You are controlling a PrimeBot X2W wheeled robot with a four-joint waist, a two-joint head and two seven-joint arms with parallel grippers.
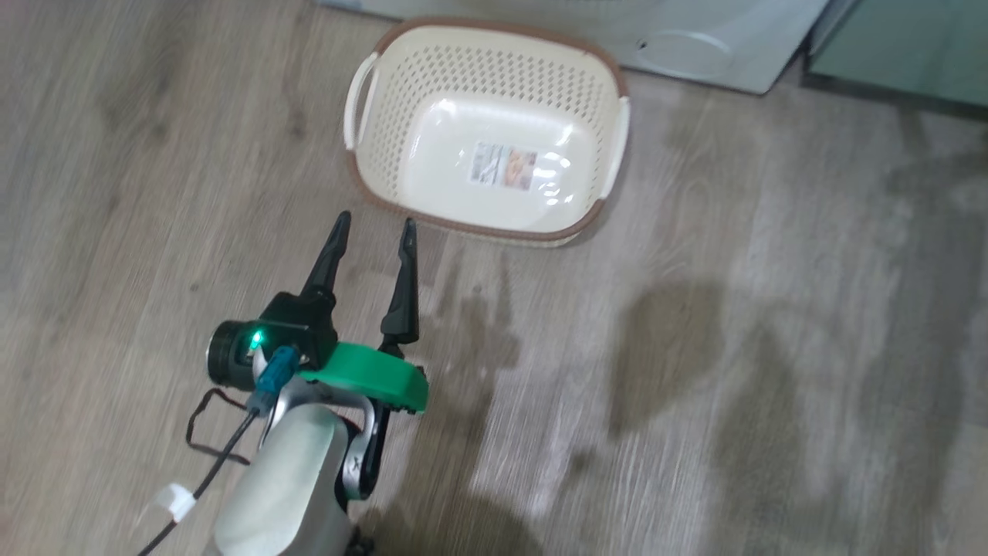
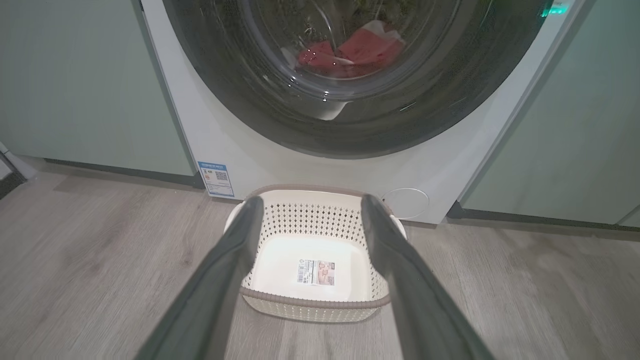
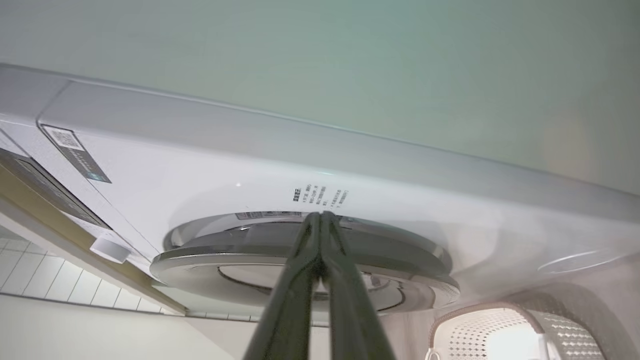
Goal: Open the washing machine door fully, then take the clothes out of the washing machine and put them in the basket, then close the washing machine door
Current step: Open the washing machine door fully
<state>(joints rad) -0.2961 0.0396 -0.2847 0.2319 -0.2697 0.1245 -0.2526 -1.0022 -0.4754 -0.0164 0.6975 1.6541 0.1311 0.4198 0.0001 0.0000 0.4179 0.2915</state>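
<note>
The washing machine door (image 3: 390, 250) is sitting shut against the white front of the washing machine (image 2: 210, 135). The red clothes (image 2: 367, 50) are lying behind its clear window, low in the drum. The right pincer (image 3: 320, 216) is pressed fully together and holding nothing. It is pointing straight at the edge of the door's rim, which is running crosswise to its fingers. The tips seem to be at the seam between rim and front, but I cannot tell if they are touching. So I judge the right arm is the nearer one for the opening. The left pincer (image 1: 376, 222) is standing wide and empty, well above the floor (image 1: 772, 309). It is pointing at the empty basket (image 1: 478, 69), which is standing just before the machine, below the door.
</note>
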